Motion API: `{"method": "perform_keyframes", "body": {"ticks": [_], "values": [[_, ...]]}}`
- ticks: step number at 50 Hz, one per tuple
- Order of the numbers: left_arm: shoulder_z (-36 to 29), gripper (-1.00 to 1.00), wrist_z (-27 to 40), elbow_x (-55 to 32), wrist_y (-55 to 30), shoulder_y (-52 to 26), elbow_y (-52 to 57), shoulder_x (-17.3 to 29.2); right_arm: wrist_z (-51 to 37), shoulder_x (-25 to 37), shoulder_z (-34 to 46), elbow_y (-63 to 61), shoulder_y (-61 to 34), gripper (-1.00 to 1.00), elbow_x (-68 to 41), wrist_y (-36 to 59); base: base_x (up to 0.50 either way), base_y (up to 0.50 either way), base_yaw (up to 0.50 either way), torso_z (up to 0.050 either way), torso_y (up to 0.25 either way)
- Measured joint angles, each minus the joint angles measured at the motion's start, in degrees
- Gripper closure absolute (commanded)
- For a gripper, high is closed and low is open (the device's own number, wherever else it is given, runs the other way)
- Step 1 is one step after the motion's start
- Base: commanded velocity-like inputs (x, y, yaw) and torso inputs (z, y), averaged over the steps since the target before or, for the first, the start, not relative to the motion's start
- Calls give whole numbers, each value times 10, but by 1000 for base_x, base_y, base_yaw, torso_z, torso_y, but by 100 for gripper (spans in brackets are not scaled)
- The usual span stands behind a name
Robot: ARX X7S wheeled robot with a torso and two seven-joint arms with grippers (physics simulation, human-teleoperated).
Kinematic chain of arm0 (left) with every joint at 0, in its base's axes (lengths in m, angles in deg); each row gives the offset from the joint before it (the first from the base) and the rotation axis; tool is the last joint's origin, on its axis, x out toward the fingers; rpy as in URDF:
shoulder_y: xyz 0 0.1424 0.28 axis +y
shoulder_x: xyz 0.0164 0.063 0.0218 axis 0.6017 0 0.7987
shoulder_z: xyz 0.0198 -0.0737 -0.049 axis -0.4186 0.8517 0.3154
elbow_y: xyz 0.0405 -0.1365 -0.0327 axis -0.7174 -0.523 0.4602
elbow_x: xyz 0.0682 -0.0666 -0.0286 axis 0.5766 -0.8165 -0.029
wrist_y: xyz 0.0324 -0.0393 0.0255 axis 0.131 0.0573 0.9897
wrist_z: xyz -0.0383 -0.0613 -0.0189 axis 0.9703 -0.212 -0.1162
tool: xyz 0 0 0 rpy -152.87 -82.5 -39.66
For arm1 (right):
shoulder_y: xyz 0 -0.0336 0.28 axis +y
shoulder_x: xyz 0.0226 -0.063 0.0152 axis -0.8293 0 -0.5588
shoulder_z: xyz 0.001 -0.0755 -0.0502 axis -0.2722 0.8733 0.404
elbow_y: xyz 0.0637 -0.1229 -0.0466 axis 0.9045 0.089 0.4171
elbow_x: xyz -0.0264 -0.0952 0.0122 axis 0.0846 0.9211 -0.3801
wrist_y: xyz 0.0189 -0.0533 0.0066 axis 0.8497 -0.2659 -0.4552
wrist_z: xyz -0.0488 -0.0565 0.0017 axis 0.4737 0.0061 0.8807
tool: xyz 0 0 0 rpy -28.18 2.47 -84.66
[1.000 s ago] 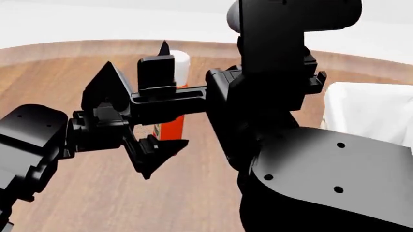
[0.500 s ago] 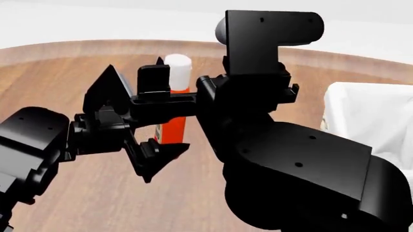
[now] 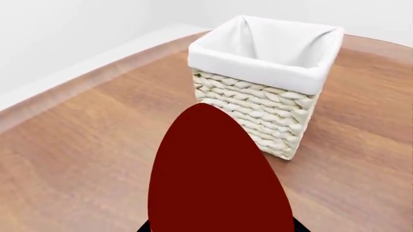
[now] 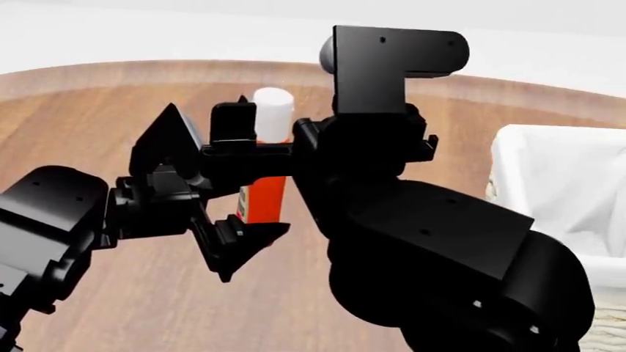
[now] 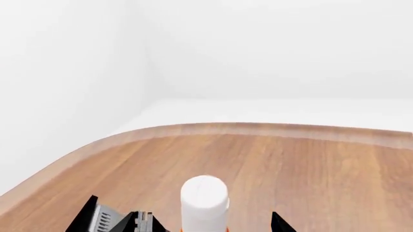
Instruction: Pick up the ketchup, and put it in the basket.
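Note:
The ketchup [image 4: 265, 199], an orange-red bottle with a white cap, stands upright above the wooden table. My right gripper [image 4: 270, 138] is open around its upper body, with a black finger [image 4: 236, 121] on its left side. In the right wrist view the white cap [image 5: 204, 198] rises between that gripper's [image 5: 210, 225] tips. My left gripper [image 4: 225, 192] is closed on the bottle's lower part and holds it. A dark red rounded shape [image 3: 216, 183] fills the space before the left gripper [image 3: 219, 228]. The cream wicker basket [image 3: 258, 121] with its white liner stands to the right [image 4: 558, 158].
The round wooden table [image 4: 88, 103] ends in a curved far edge, with white floor beyond. My right arm's large black links [image 4: 440, 249] cover the lower right of the head view and hide part of the basket.
My right arm's upper links have shifted a little within the lower right of the head view. The bottle and both grippers hold nearly the same places.

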Motion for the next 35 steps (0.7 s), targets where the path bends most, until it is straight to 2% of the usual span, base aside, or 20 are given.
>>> {"method": "perform_keyframes", "body": {"ticks": [35], "values": [[-5,100,-4,-4,-1,1,-1,-1,44,-13,37,75,-4,-100,44,-36,0,0,0,0,1]]}}
